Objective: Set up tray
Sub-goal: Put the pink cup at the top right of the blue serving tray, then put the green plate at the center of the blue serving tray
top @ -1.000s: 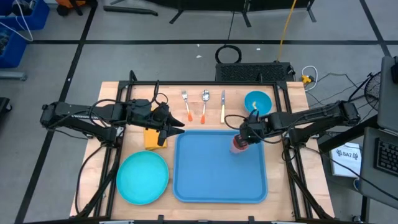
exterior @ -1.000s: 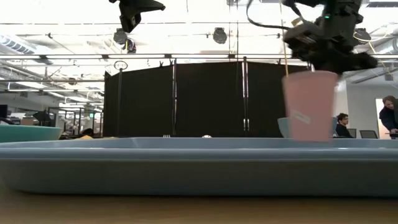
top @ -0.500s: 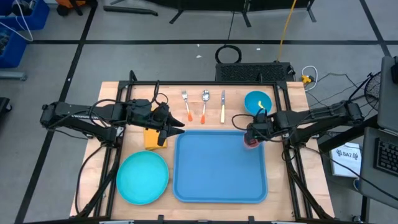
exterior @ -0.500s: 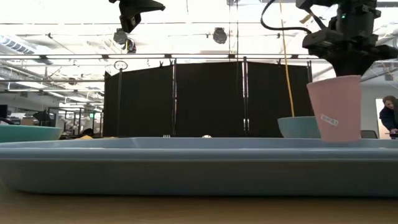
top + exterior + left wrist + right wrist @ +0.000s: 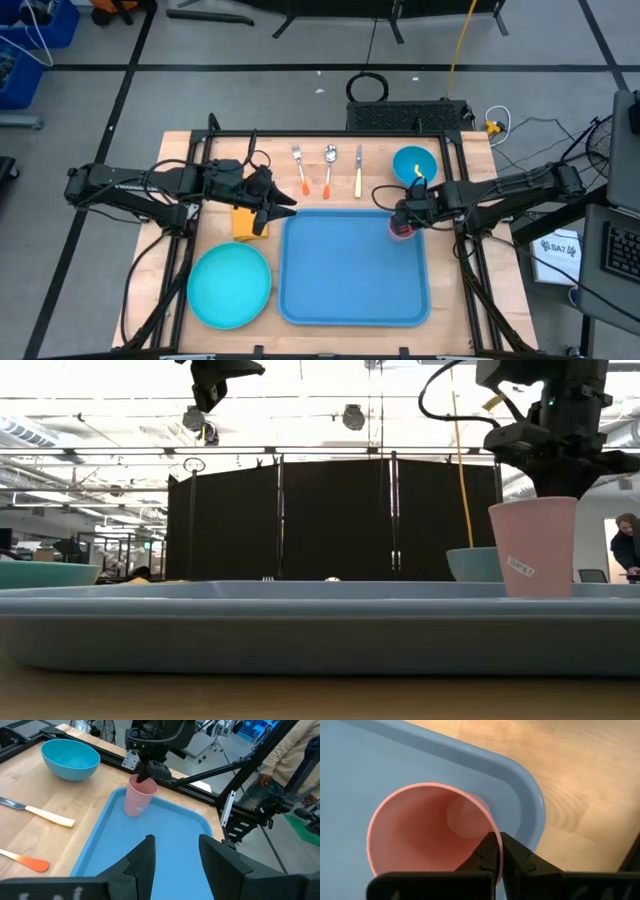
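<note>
1. While the right gripper (image 5: pixel 404 222) pinches the pink cup's (image 5: pixel 401 230) rim, the cup stands in the blue tray's (image 5: pixel 340 275) far right corner.
2. Left gripper (image 5: pixel 277 208) spread, idle; teal plate (image 5: pixel 229 285), bowl (image 5: pixel 413 162) and cutlery (image 5: pixel 328 168) remain outside the tray, spread around it.

Robotics lab in an open office hall

Black partition screens (image 5: pixel 300 520), ceiling pipes, floor cables (image 5: pixel 470 40), and desks behind.

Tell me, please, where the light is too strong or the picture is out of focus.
Low view: the ceiling lights behind glare, the arms look nearly black, and the near rim of the tray is soft. Right wrist view: the gripper, shut on the cup rim, is blurred. High view: even light.
</note>
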`<state>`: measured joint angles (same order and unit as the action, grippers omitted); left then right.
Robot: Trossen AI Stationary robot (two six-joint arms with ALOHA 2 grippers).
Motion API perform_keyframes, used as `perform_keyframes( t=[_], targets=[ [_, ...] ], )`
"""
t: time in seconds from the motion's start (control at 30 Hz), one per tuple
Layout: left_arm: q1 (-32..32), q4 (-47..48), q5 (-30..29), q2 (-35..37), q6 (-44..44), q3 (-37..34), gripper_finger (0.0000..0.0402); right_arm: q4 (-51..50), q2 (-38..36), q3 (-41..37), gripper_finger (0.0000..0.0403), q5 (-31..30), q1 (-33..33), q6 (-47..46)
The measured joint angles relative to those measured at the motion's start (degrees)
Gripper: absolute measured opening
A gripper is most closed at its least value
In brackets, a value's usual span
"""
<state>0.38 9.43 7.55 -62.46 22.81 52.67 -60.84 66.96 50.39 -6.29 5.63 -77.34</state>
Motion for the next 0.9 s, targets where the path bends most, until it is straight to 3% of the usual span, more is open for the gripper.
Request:
perform_keyframes(
  t=[0.33,0.9],
  targets=[
    [0.0,0.0,0.0,0.0,-0.02,0.0,0.0154,1.42,0.17,-0.64,0.0027,0.62,0.0,-1.27],
    [0.0,0.0,0.0,0.0,-0.07,0.0,0.0154,2.98,-0.52,-0.61,0.0142,0.6,0.09,-1.46]
  ],
)
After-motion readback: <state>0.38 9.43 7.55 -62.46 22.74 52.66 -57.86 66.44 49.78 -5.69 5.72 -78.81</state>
